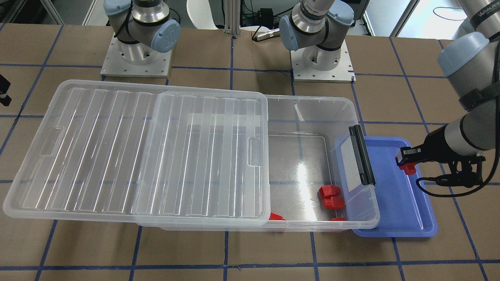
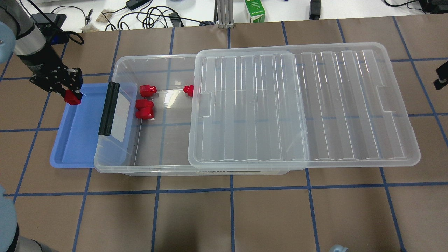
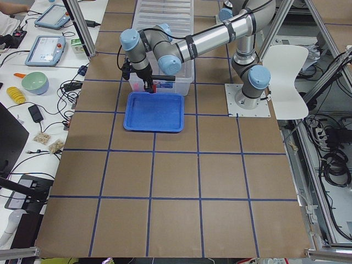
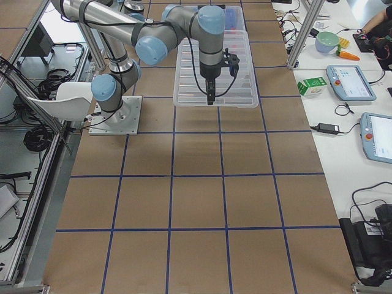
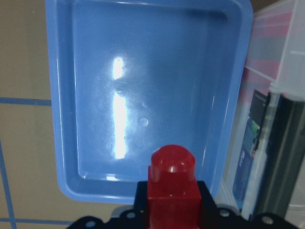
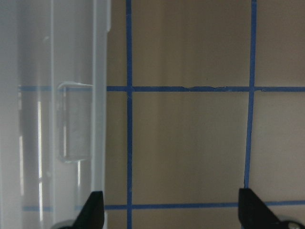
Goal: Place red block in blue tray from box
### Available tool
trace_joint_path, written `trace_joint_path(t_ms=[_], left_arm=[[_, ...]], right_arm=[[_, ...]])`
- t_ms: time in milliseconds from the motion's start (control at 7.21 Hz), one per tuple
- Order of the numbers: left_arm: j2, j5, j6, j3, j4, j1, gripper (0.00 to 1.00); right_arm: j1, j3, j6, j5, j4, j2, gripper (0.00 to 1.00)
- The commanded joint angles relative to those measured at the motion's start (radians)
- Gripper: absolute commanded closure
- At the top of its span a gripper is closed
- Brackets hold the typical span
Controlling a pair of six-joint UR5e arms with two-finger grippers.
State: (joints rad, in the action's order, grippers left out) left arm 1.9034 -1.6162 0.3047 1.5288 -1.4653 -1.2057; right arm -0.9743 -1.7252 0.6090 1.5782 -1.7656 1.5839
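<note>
My left gripper point(image 2: 71, 93) is shut on a red block point(image 2: 73, 98) and holds it well above the blue tray point(image 2: 78, 140), near the tray's far end. In the left wrist view the block point(image 5: 171, 188) sits between the jaws, stub forward, over the tray point(image 5: 143, 71). The tray lies against the latch end of the clear box point(image 2: 150, 154). Several more red blocks point(image 2: 144, 109) lie inside the box. My right gripper point(image 6: 174, 212) is open and empty, over bare table beside the lid's far end.
The ribbed lid point(image 2: 301, 105) is slid sideways, covers most of the box and overhangs its right end. The black latch point(image 2: 106, 108) stands up over the tray's edge. Cables and a green carton point(image 2: 254, 10) lie beyond the table's back edge.
</note>
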Motion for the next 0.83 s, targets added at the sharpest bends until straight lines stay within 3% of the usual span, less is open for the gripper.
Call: trace_joint_path(t_ms=[0,416,693], left_arm=[[0.064,-0.001,0.031,0.057,0.136,0.009,1.00],[0.134,-0.001,0.033,0.070,0.180,0.012,1.00],[0.176,-0.004,0.033,0.070,0.197,0.012,1.00]], right_arm=[[0.020,-0.146,0.020,0.005,-0.194,-0.047,0.00],[0.005,-0.157,-0.044,-0.006,-0.209,-0.062,0.00],[-0.064,-0.155,-0.090,-0.017,-0.212,-0.061,0.00]])
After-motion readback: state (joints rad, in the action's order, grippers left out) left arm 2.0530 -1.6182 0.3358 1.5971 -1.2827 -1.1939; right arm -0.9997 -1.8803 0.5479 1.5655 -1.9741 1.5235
